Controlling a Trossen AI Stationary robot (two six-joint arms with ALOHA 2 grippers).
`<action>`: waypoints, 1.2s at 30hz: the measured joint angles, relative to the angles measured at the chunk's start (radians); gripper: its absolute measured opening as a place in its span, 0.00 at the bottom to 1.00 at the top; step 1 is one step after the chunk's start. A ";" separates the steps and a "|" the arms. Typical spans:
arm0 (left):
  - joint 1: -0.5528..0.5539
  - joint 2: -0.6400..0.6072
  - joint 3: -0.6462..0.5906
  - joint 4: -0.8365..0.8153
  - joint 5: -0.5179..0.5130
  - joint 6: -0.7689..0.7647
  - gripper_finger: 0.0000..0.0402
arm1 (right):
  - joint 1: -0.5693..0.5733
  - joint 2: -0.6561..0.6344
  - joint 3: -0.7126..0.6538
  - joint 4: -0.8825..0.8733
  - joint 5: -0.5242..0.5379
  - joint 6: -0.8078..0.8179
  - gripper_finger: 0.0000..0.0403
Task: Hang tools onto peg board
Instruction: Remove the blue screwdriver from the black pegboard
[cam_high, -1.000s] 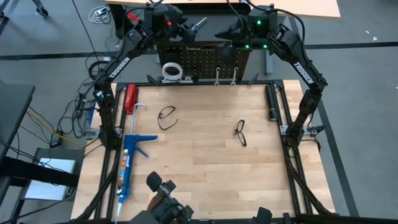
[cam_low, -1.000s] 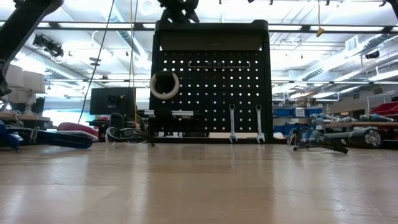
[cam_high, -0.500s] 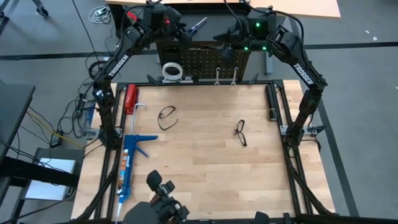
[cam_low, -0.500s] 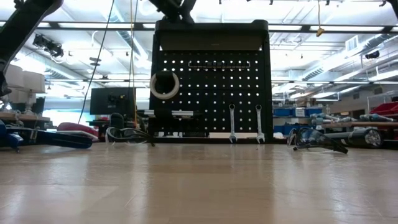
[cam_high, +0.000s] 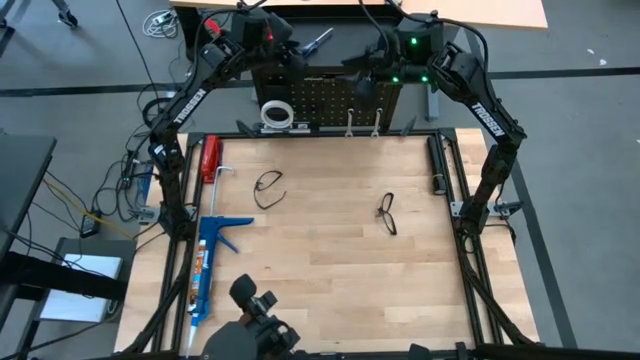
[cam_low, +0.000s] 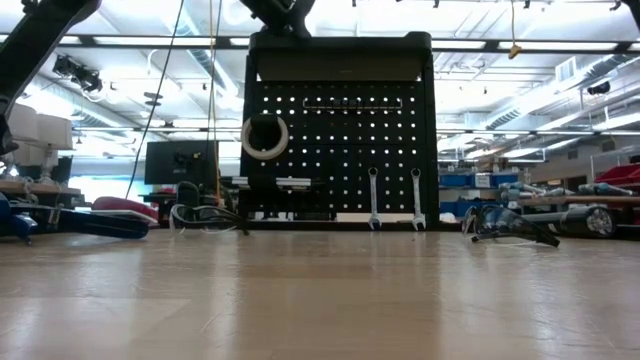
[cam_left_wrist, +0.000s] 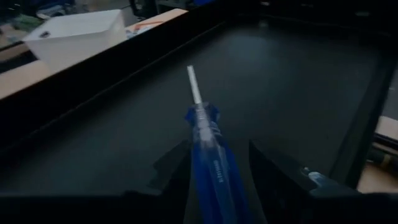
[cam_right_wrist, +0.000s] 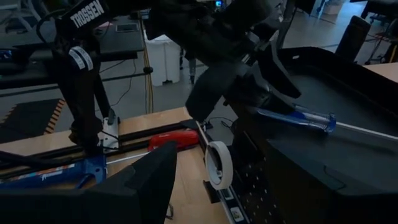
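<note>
The peg board (cam_low: 340, 130) stands upright at the far edge of the desk (cam_high: 320, 250), and everything else is placed from it. On its face hang the white tape roll (cam_low: 264, 137), toward the board's left side, and 2 silver wrenches (cam_low: 373, 198) side by side low on its right half, their lower ends close to the desk. The blue-handled screwdriver (cam_left_wrist: 208, 162) is not on the board's face: the left gripper (cam_high: 297, 47) holds it above and just behind the board's top edge, the fingers (cam_left_wrist: 177, 171) clenched on the blue handle and the bare metal shaft pointing out past them over the dark top of the board. From the right wrist camera the same screwdriver (cam_right_wrist: 298, 116) lies nearly level over the board's top, with the left arm's dark body reaching in from the board's left. The right gripper (cam_high: 362, 62) hangs over the board's top right part, close beside the left one; its fingers are released and spread, holding nothing. In front of the board, 2 black-framed safety glasses lie flat on the desk: one pair (cam_high: 268, 186) below the board's left end, the other pair (cam_high: 387, 213) farther out, below its right end. Well off the board's left side, along the desk's left edge, lie the red-handled tool (cam_high: 209, 158) and the long blue caulking gun (cam_high: 207, 258).
</note>
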 joint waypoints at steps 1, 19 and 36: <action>0.000 -0.001 0.000 0.000 -0.018 0.007 0.41 | 0.001 0.000 0.000 0.000 0.000 0.000 0.61; 0.020 -0.006 -0.007 0.071 0.000 0.049 0.39 | 0.008 0.000 0.000 0.000 0.001 0.001 0.61; 0.018 0.000 -0.005 0.006 0.116 0.012 0.38 | 0.008 0.000 0.000 0.006 0.001 0.001 0.60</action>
